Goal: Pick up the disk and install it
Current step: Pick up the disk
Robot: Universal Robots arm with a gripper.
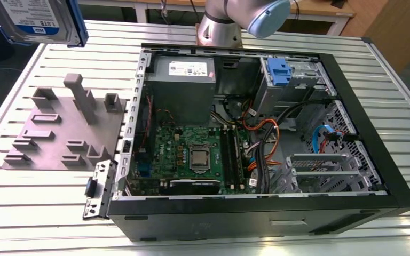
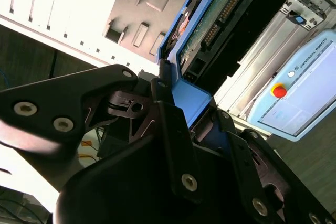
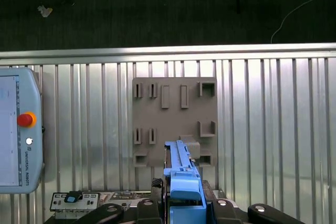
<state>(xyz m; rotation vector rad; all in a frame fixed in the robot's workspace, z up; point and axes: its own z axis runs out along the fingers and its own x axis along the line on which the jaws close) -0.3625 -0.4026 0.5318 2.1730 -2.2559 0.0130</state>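
1. Disk [image 1: 38, 18]: held aloft over the grey fixture [image 1: 62, 133], beside the open case [image 1: 262, 213] on the exterior view's left, well apart from any bay.
2. Gripper [image 2: 195, 106]: clamped on one end of the disk's blue carrier [image 3: 184, 182].
3. Risk, slip: the hold is on plastic at one end, so the disk may pivot or drop onto the fixture.
4. Risk, snag: cables [image 1: 262, 128] crowd the case. A tilted carrier could catch them or jam at the cage [image 1: 305, 80] mouth.
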